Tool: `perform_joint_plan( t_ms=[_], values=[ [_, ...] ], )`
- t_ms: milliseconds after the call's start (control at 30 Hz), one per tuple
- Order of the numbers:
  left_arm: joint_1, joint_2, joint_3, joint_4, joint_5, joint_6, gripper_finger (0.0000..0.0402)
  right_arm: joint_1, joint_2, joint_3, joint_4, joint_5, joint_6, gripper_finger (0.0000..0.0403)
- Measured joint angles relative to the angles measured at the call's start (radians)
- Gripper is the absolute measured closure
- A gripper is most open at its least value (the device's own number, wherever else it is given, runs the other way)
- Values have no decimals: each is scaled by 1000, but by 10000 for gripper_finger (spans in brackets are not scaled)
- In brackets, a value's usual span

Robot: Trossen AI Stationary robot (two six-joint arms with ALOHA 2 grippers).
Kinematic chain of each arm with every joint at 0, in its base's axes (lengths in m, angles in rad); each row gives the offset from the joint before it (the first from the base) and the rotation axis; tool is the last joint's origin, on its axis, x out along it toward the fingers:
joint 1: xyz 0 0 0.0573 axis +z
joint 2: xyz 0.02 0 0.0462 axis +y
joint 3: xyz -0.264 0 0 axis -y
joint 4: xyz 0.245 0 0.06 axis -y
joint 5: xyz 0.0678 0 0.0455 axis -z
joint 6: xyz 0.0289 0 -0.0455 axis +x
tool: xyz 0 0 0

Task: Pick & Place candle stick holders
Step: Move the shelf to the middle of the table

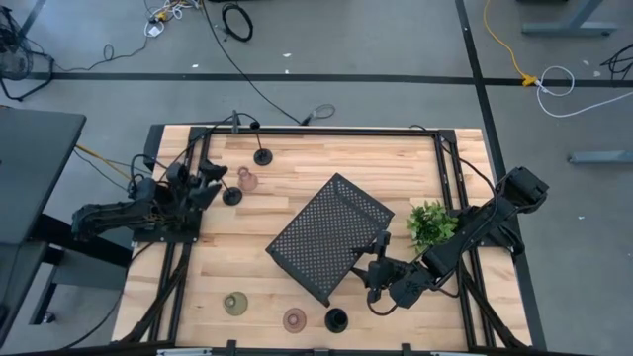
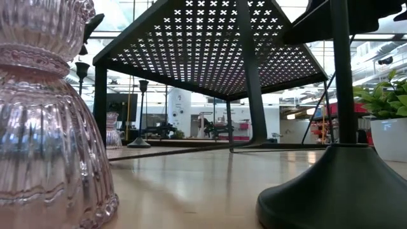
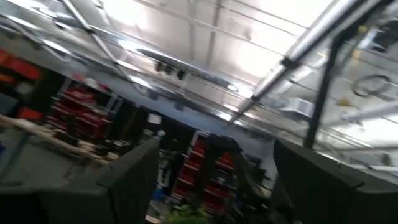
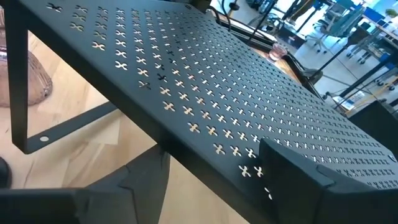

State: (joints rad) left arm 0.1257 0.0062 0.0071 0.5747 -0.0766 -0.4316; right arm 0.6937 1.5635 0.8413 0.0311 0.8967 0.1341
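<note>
Three holders stand on their bases near the table's near edge: an olive one (image 1: 235,304), a pinkish one (image 1: 295,319) (image 2: 51,114) and a black one (image 1: 336,319) (image 2: 337,184). At the far left stand two black stems (image 1: 231,196) (image 1: 262,156) and a pinkish holder (image 1: 247,180). My left gripper (image 1: 210,185) is open and empty just left of the nearer black stem. In the left wrist view it points up at the ceiling. My right gripper (image 1: 379,259) (image 4: 217,180) is open at the right near edge of the black perforated tray (image 1: 329,237). My right gripper's fingers (image 4: 292,168) stand at the tray's perforated top near its edge (image 4: 205,143), coming level from the table's right. I cannot tell whether they touch it.
The tray stands on its legs mid-table, turned at an angle. A small green plant in a white pot (image 1: 429,222) (image 2: 388,121) stands to its right, close to my right arm. Black frame rails run along the table's left and right sides.
</note>
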Motion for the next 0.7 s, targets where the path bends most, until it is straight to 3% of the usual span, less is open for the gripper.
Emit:
perform_joint_plan(
  t_ms=[500, 700],
  values=[
    [0, 0, 0, -4, 37, 26, 87, 0, -1, 0, -2, -2, -2, 157],
    [0, 0, 0, -4, 37, 27, 87, 0, -11, 0, 9, -2, 6, 127]
  ],
)
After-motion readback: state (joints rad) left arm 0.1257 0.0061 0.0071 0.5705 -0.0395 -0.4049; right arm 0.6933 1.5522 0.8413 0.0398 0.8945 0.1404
